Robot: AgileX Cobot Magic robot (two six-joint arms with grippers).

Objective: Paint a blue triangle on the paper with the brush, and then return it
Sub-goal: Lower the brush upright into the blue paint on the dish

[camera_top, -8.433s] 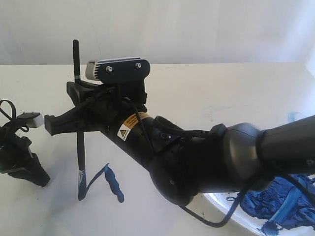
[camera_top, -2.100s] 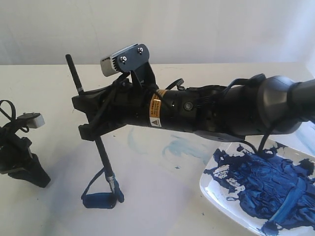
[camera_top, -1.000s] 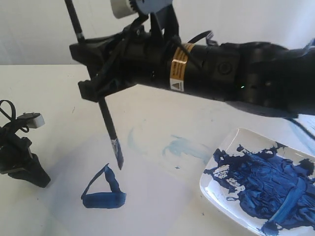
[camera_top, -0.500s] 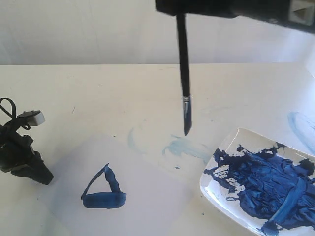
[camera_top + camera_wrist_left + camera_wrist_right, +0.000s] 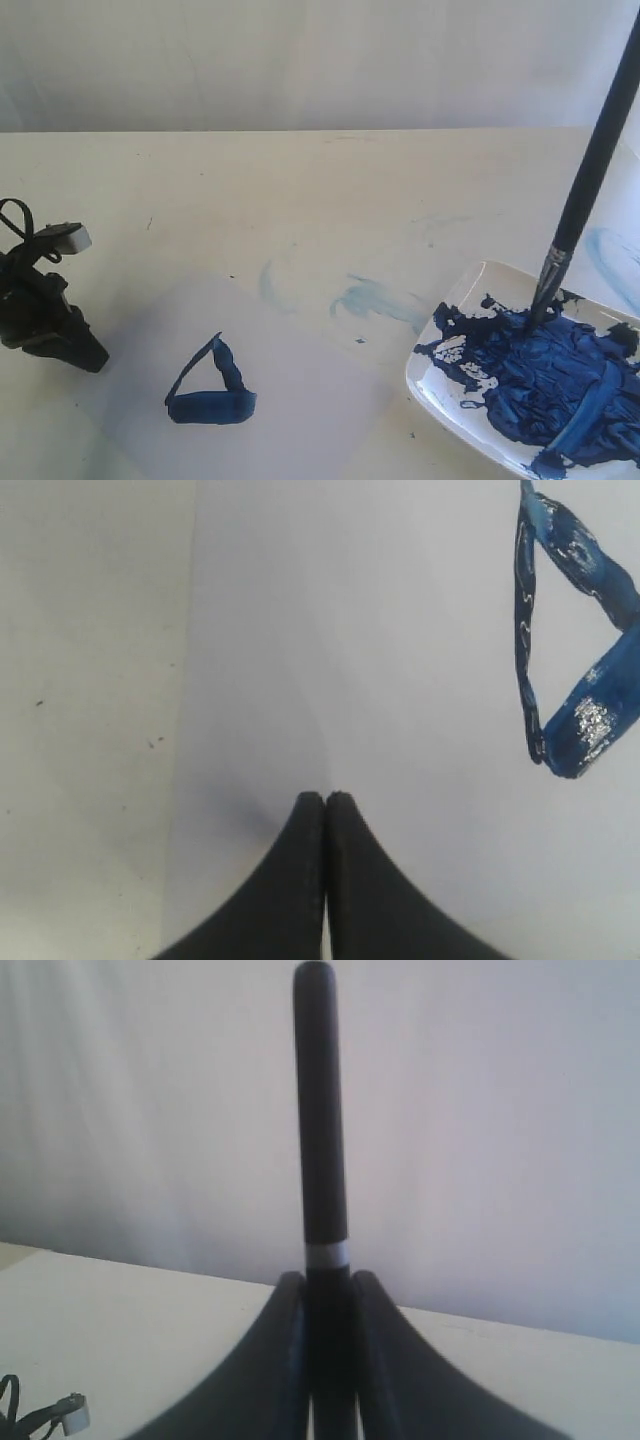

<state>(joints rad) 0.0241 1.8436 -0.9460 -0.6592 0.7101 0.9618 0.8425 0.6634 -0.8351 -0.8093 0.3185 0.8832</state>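
Right tool [image 5: 327, 1290] tight around tilted brush [image 5: 590, 170], tip on plate [image 5: 420, 385]

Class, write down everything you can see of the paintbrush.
The brush is long and thin, with a smooth black handle and a small metal ferrule. It leans steeply, tip down, with its tip in the blue paint on the white plate at the right of the exterior view. The right gripper is shut on its handle, whose blunt upper end rises above the gripper.
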